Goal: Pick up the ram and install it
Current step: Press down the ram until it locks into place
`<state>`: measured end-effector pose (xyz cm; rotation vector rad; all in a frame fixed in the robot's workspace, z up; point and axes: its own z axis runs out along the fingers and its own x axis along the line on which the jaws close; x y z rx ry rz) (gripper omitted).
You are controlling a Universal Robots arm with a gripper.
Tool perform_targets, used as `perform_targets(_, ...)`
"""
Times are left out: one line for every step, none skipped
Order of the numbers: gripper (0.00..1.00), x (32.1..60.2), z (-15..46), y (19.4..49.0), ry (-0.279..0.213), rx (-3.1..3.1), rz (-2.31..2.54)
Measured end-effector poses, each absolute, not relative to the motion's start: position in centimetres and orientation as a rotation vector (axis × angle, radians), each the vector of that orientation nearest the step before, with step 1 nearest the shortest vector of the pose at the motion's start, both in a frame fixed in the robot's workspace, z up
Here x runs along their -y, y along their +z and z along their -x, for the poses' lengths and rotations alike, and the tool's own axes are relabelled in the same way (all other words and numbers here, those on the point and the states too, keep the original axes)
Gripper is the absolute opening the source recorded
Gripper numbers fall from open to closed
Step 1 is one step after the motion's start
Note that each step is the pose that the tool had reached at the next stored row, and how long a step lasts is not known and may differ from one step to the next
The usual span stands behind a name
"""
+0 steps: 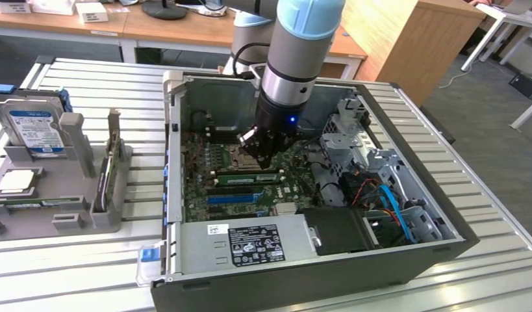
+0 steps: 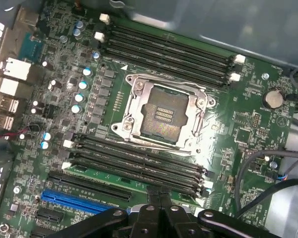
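Firstly, on the exterior view's left, a grey fixture tray [image 1: 84,221] sits on the white slatted table [image 1: 92,260] and holds a hard drive [image 1: 36,127] with a blue label, standing tilted against its support. Wooden desks [image 1: 92,29] run along the back of the room behind it. At the centre of the table lies the open computer case [image 1: 291,273], side panel off, with the motherboard [image 1: 201,195] exposed on its floor. My arm comes down into the case from above. My gripper [image 1: 266,164] is low over the board, beside the empty processor socket [image 2: 164,114]. Its fingers are pressed together and pinch nothing. The ram [image 2: 114,179], a thin green stick, lies along the bank of black memory slots on the side nearest the blue slot [image 2: 74,200]. In the wrist view my closed fingertips show at the bottom, not touching it. I cannot tell whether it is fully seated. Nearer the camera, the power supply [image 1: 248,242] carries a black label. Towards the exterior view's right, a metal drive cage [image 1: 343,136] and blue cables fill that end of the case. Beyond it stand a wooden cabinet [image 1: 405,39] and grey floor [image 1: 491,117].
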<state>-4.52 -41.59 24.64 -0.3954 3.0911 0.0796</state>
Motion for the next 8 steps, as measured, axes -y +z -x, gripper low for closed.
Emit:
perform_targets(0.11, 41.58, 4.52, 24.64, 0.080, -3.091, 0.395)
perform_targets(0.11, 41.59, 4.52, 24.64, 0.080, -3.091, 0.395)
perform_targets(0.11, 41.59, 4.52, 24.64, 0.079, -3.091, 0.395)
perform_targets(0.11, 41.58, 4.52, 24.64, 0.080, -3.091, 0.395)
perform_targets(0.11, 41.58, 4.52, 24.64, 0.080, -3.091, 0.395)
perform_targets(0.11, 41.58, 4.52, 24.64, 0.079, -3.092, 0.390)
perform_targets(0.11, 41.56, 4.52, 24.64, 0.079, -3.093, 0.381)
perform_targets(0.11, 41.56, 4.52, 24.64, 0.079, -3.094, 0.371)
